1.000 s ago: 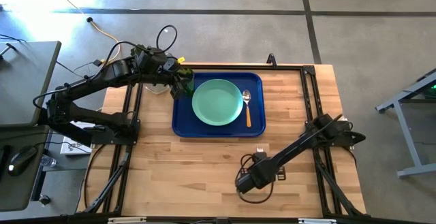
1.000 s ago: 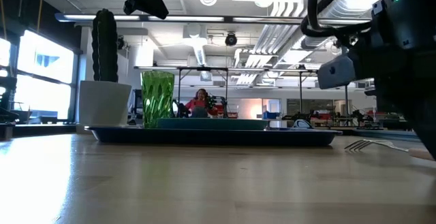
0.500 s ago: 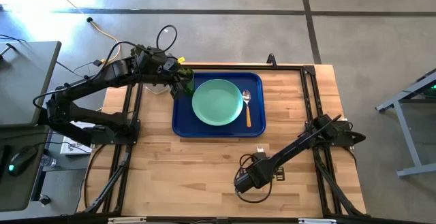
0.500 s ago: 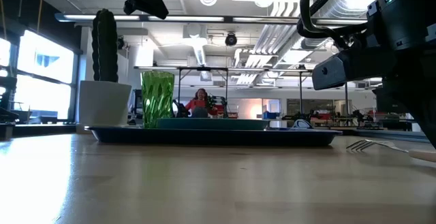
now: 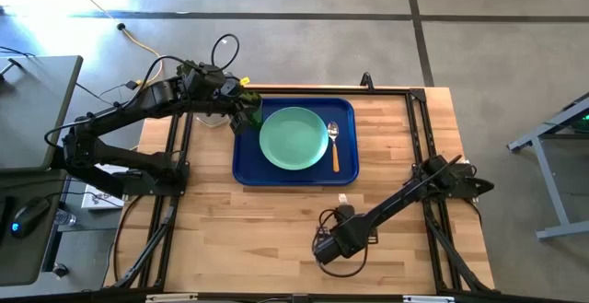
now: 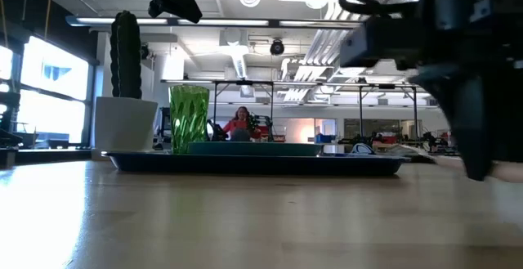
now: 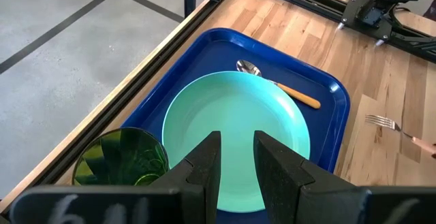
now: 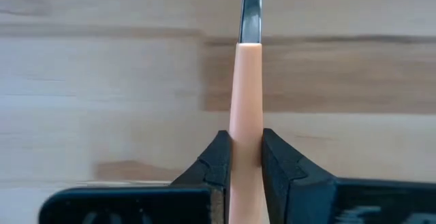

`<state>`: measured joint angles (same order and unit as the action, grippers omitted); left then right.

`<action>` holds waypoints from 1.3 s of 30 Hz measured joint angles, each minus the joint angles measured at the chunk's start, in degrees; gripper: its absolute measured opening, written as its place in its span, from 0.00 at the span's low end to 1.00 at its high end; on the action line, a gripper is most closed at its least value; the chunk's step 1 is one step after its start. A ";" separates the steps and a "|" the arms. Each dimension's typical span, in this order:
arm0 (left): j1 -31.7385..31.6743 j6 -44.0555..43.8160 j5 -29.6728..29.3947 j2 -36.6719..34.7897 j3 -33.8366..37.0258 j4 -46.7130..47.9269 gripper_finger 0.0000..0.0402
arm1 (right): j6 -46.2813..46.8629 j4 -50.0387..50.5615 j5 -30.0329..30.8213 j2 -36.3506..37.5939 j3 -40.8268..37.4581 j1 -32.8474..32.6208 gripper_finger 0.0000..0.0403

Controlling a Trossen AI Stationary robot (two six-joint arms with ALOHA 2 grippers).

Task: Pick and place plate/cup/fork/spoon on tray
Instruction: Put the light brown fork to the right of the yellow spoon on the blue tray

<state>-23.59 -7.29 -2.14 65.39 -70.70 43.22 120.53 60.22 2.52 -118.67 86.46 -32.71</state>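
Presently, the right end effector point(image 8: 245, 159) was closed on the pinkish-orange handle of the fork point(image 8: 246, 108), with one finger pressed to each side of the handle. In the right wrist view the handle ran straight out between the fingers and the metal neck continued beyond it over the wooden bench point(image 8: 102, 67). In the high view this end effector point(image 5: 342, 213) sat over the near part of the bench point(image 5: 276, 229), in front of the tray point(image 5: 241, 160) and apart from it; the fork's head could be made out there, sticking out toward the tray.

The tray lay toward the far side of the bench. The plate point(image 5: 294, 138) rested flat in its centre. The spoon point(image 5: 334, 145) lay on the tray floor just to the right of the plate, bowl toward the far rim and handle pointing toward the near rim. The cup point(image 5: 251, 111) stood upright in the far left corner of the tray, just beside the plate.

The left end effector point(image 7: 236, 157) hung above the cup at that same corner. Its fingers stood a narrow gap apart and held nothing. In the left wrist view the cup point(image 7: 121, 161) showed below and beside these fingers, with the plate point(image 7: 235, 132) and spoon point(image 7: 279, 86) beyond.

In the low view a cactus point(image 6: 125, 54) in a white pot point(image 6: 124, 125) stood to the left of the cup point(image 6: 189, 117).
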 joint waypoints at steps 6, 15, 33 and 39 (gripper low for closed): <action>-0.02 0.00 0.01 0.00 0.00 0.02 0.19 | -1.03 -2.41 8.09 0.09 2.31 0.04 0.07; 0.00 2.05 3.56 0.00 0.00 0.39 0.19 | -1.05 -6.20 16.01 0.17 3.82 0.04 0.07; -0.01 4.81 20.35 0.00 0.00 3.49 0.19 | -7.96 -30.04 34.60 0.19 3.82 0.09 0.07; 0.02 4.98 24.66 -0.02 0.00 5.01 0.19 | -10.39 -35.88 39.66 0.22 3.82 0.09 0.07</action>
<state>-23.57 -2.31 22.52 65.37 -70.70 48.23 110.14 24.34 42.17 -118.45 90.28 -32.62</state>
